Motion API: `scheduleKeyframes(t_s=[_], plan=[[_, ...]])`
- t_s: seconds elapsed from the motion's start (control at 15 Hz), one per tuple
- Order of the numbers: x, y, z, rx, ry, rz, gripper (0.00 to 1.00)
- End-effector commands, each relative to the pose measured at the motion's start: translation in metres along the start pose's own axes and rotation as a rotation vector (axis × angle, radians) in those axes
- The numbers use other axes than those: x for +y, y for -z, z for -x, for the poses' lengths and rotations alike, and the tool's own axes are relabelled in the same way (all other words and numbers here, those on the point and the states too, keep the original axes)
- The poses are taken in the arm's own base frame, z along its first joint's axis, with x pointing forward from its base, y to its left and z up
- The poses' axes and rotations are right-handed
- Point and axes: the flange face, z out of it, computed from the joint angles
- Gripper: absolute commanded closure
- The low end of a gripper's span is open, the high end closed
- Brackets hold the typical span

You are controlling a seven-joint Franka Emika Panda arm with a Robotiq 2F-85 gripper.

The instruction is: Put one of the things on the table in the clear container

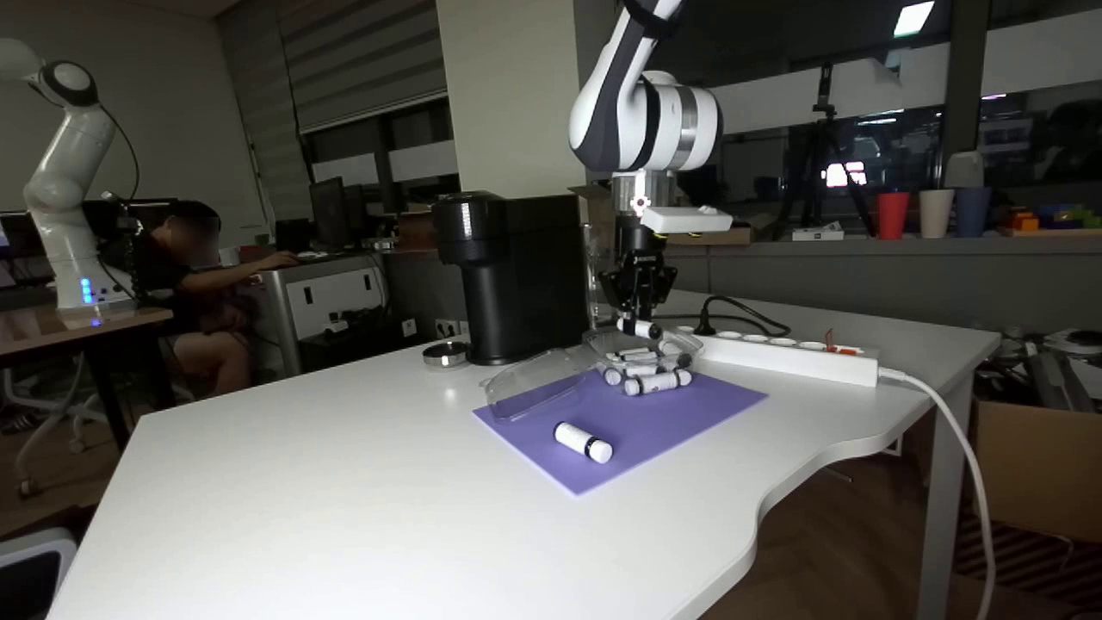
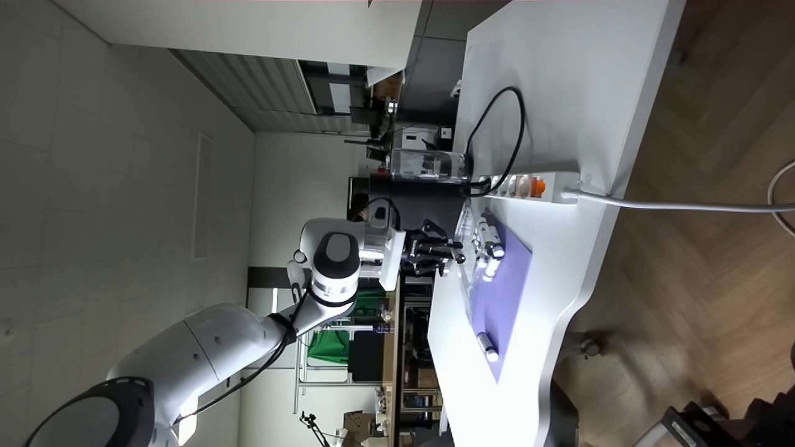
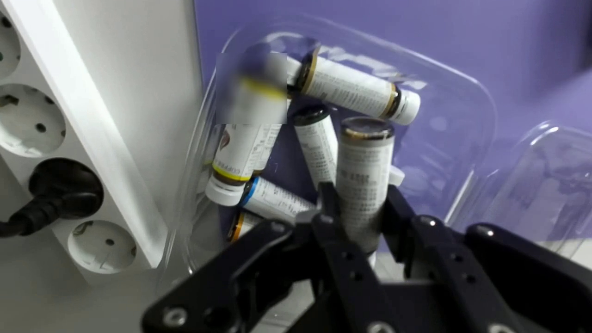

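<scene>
In the wrist view, the white power strip (image 3: 95, 125) runs aslant at the left, cut off by the frame, and the cord (image 3: 21, 221) of the black plug (image 3: 69, 189) leaves at that edge. Just beside the strip comes the clear container (image 3: 434, 143), whose lower side is hard to trace where it passes beneath the gripper (image 3: 364, 203). In it, a yellow-banded bottle (image 3: 235, 152) loses its upper part in a blurred square, a blue-banded bottle (image 3: 277, 200) slips out of sight behind the gripper, and only a scrap of an orange-banded bottle (image 3: 246, 225) shows. Farther right, the task's bottle (image 3: 364, 171) hangs over the container, its dark end toward the top of the picture, its long axis close to straight up and down there, its other end mostly lost between the fingers (image 3: 400, 212). These are closed as far as the bottle lets them, one against each side; together they hide part of a dark-based bottle (image 3: 318, 145). At the right edge a see-through shell (image 3: 536, 185) is cut short. In an exterior view, from the left, the white table (image 1: 327, 499) leads to a purple mat (image 1: 671, 418) with a loose bottle (image 1: 575, 437) lying on it, cap toward the lower right. Beyond, at the gripper's tips, the task's bottle looks nearly level, dark end to the right and slightly lower; whether it touches the container cannot be told.
</scene>
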Motion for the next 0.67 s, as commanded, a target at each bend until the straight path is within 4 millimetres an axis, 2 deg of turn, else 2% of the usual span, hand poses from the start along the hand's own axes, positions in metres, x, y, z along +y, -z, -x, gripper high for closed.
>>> scheduleKeyframes(t_s=[0.0, 0.13, 0.27, 0.33, 0.4, 0.53, 0.6], plan=[[0.003, -0.001, -0.016, 0.036, -0.120, -0.004, 0.43], [0.000, 0.006, -0.016, 0.041, -0.154, -0.013, 0.29], [-0.005, 0.025, -0.015, 0.050, -0.173, -0.023, 0.15], [0.000, 0.003, -0.013, 0.040, -0.122, -0.011, 0.08], [-0.001, 0.007, -0.014, 0.044, -0.120, -0.011, 0.26], [-0.001, 0.003, -0.013, 0.039, -0.119, -0.012, 0.11], [0.000, 0.001, -0.012, 0.036, -0.118, -0.012, 0.08]])
